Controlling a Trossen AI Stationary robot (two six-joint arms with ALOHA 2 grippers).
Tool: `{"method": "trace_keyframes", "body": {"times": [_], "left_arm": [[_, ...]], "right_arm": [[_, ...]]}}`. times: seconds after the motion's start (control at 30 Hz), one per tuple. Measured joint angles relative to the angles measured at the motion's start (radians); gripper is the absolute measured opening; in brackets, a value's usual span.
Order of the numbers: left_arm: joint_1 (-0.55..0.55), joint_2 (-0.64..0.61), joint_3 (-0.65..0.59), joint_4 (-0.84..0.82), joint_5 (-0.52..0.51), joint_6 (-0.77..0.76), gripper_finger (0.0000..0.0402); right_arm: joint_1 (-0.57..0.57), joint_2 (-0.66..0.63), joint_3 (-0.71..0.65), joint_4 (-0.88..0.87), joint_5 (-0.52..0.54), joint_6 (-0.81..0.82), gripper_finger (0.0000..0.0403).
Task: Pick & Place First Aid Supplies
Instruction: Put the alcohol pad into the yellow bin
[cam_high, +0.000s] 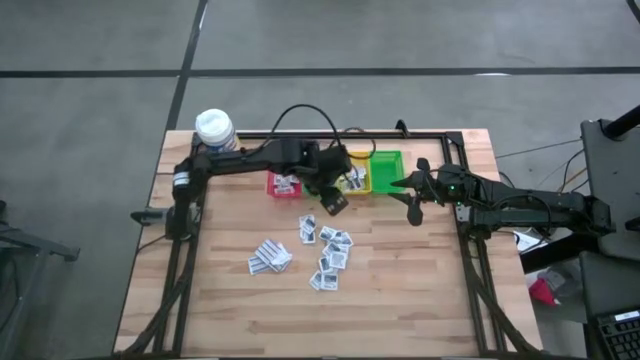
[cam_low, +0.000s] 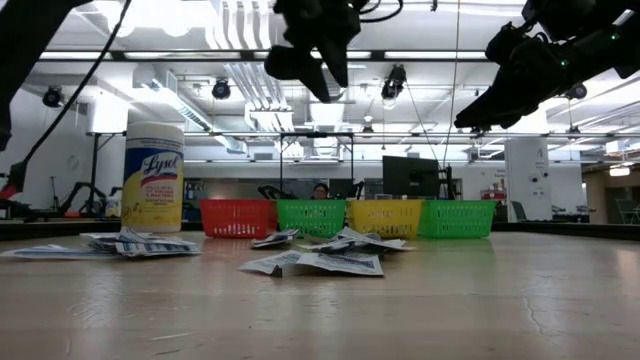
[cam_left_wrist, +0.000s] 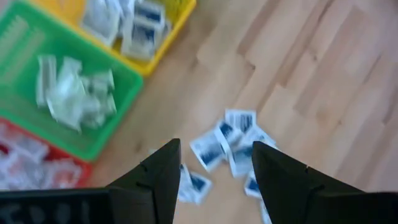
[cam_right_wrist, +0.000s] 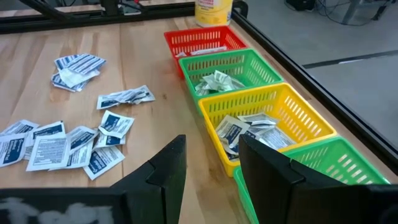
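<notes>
A yellow Lysol canister (cam_low: 153, 177) is standing upright on the wooden table (cam_low: 480, 300) at the left. Beside it, four bins are sitting in a row — red bin (cam_low: 238, 217), green bin (cam_low: 311, 217), yellow bin (cam_low: 384, 218), then a second green bin (cam_low: 456, 218). White sachets (cam_low: 315, 262) are lying scattered in front of them, fewer of them toward the canister. Two dark grippers are hanging above — the left gripper (cam_low: 310, 50) over the middle bins, the right gripper (cam_low: 515, 75) farther right, neither touching anything.
</notes>
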Motion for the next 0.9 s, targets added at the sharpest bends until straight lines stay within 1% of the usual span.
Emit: {"method": "trace_keyframes", "body": {"times": [0.13,0.27,0.4,0.53,0.63,0.8,0.83,0.9], "left_arm": [[-0.039,-0.004,-0.001,-0.046,0.0,-0.09,0.019],[-0.082,-0.004,-0.038,-0.042,-0.003,-0.155,0.019],[-0.131,-0.004,-0.089,-0.036,-0.003,-0.213,0.019],[-0.18,-0.004,-0.166,-0.014,-0.007,-0.27,0.019],[-0.218,-0.004,-0.236,0.029,-0.029,-0.269,0.019],[-0.292,-0.004,-0.349,0.077,-0.187,-0.166,0.019],[-0.307,-0.004,-0.372,0.085,-0.21,-0.148,0.019],[-0.33,-0.004,-0.42,0.099,-0.223,-0.102,0.019]], "right_arm": [[0.0,0.0,0.0,0.0,0.0,0.0,0.0146],[0.0,0.0,0.0,0.0,0.0,0.0,0.0146],[0.0,0.0,0.0,0.0,0.0,0.0,0.0146],[0.0,0.0,0.0,0.0,0.0,0.0,0.0146],[0.0,0.0,0.0,0.0,0.0,0.0,0.0146],[0.0,0.0,0.0,0.0,0.0,0.0,0.0146],[0.0,0.0,0.0,0.0,0.0,0.0,0.0146],[0.0,0.0,0.0,0.0,0.0,0.0,0.0146]]}}
